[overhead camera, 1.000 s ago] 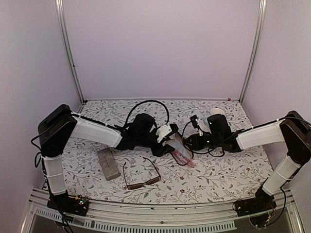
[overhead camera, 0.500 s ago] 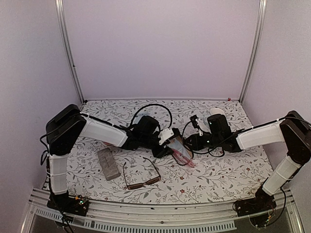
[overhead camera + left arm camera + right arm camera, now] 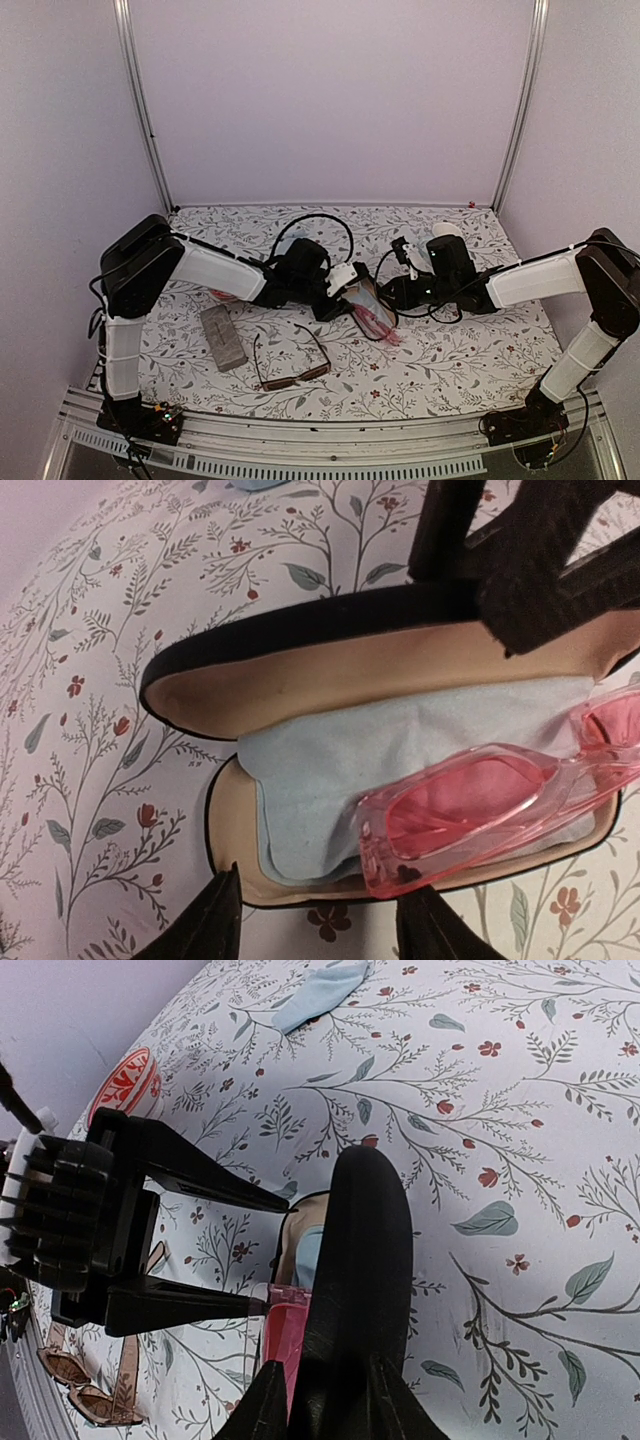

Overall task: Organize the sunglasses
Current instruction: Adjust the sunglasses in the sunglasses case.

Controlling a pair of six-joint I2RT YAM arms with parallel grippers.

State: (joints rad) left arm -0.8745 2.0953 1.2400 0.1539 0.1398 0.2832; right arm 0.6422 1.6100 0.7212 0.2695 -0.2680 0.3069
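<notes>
Left claw narrowed; one pink pair, one brown pair, one black case.

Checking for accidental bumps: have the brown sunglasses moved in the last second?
No. The brown sunglasses lie in the same spot just right of the grey case.

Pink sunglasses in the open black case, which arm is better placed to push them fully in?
Left. The left gripper is open and empty at the near rim, beside the pink sunglasses. The right gripper is clamped on the black case by its lid, holding it up, so it probably isn't free.
</notes>
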